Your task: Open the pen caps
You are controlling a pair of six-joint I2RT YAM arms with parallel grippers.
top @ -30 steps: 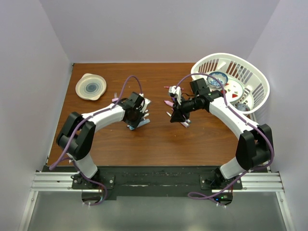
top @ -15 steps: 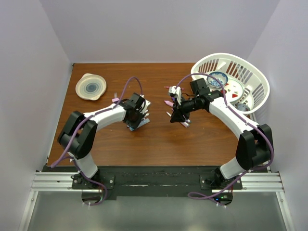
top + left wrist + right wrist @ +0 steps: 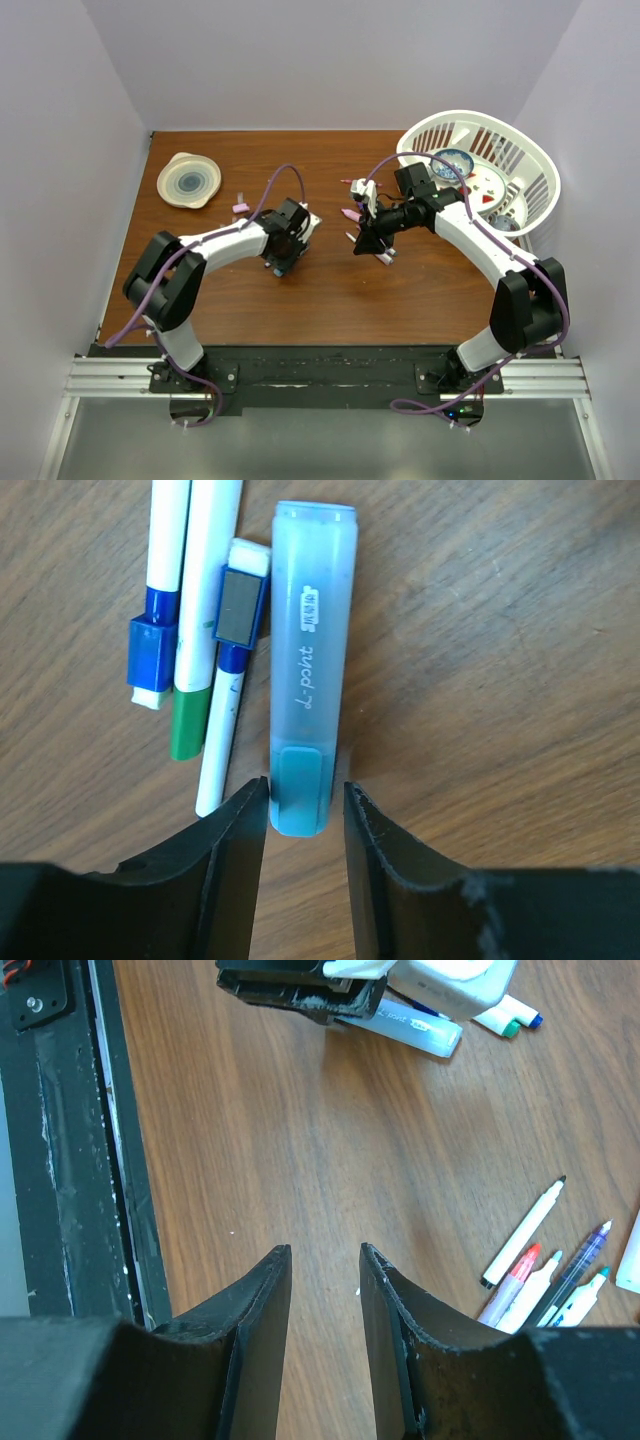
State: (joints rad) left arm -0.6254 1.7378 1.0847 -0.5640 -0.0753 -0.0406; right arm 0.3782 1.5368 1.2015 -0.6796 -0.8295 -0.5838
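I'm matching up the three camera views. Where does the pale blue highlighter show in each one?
Top external: mostly hidden beneath the left gripper, a small end showing just below its fingertips.
Left wrist: pale blue highlighter at centre frame, its near end inside the open left gripper.
Right wrist: at the top edge, poking out from under the left gripper.
Shared landmark: the left gripper.

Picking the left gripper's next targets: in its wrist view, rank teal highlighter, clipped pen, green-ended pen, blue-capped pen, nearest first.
1. teal highlighter, its end within the left gripper.
2. clipped pen, right beside it.
3. green-ended pen, next over.
4. blue-capped pen, outermost.
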